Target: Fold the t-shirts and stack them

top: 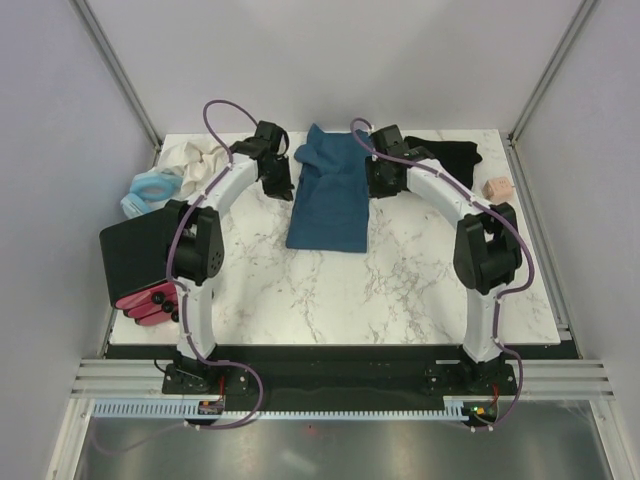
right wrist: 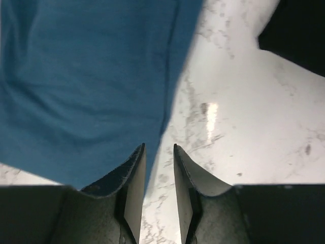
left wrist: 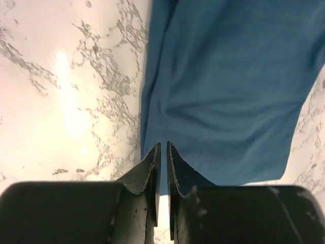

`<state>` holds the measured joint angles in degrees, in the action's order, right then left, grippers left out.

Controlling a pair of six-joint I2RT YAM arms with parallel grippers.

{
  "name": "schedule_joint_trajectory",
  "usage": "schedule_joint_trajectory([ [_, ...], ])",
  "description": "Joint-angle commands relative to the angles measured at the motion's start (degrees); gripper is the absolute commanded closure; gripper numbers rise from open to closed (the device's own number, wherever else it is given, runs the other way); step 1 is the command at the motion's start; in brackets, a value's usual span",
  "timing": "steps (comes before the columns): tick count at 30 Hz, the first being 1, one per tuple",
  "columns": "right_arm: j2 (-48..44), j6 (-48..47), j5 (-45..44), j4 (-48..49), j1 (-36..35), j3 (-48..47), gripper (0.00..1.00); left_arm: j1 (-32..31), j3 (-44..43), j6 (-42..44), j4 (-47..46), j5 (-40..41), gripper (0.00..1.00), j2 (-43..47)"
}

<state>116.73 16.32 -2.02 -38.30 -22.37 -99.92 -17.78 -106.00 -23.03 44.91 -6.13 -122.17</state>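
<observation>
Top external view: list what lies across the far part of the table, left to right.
pale blue ring, cream cloth, left end effector, teal-blue t-shirt, right end effector, black t-shirt, small peach-coloured object

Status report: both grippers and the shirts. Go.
Left gripper barely open, empty. Right gripper open, empty. Teal shirt folded narrow between them; black shirt folded flat, far right. Path clear.

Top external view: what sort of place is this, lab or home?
Probably a lab robot cell: plain grey panel walls on aluminium posts, a white marble-patterned tabletop, two white-and-black arms bolted to an aluminium rail.
</observation>
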Motion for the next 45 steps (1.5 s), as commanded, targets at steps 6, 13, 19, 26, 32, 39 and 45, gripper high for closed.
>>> schedule_joint_trajectory([
  [6,-0.01,0.73,1.85,-1.16,-5.84,4.03,0.76,-5.15,7.72,4.92,0.01,0.06,0.9,2.2],
  [13,2.01,0.91,1.85,-0.11,-7.25,8.33,0.9,-7.35,12.39,4.75,-2.1,-0.02,0.98,0.36],
  [19,4.39,1.87,1.93,2.0,-9.71,14.56,1.0,-8.32,17.66,2.9,-3.07,0.33,0.98,1.14],
  [26,3.86,3.98,1.93,2.71,-12.96,19.93,1.0,-9.82,23.01,0.71,-3.25,-0.46,0.98,1.67],
  [32,-1.23,5.92,1.32,2.1,-15.86,26.35,1.0,-12.8,29.34,-2.37,-2.81,-2.48,0.98,5.27],
  [39,-10.89,5.83,-0.09,-1.86,-17.09,34.08,1.0,-15.79,36.38,-5.45,1.41,-2.75,0.98,13.53],
  [45,-19.67,6.97,0.09,-6.69,-18.32,39.44,1.0,-17.9,39.11,-7.03,7.73,-3.01,0.98,20.12],
])
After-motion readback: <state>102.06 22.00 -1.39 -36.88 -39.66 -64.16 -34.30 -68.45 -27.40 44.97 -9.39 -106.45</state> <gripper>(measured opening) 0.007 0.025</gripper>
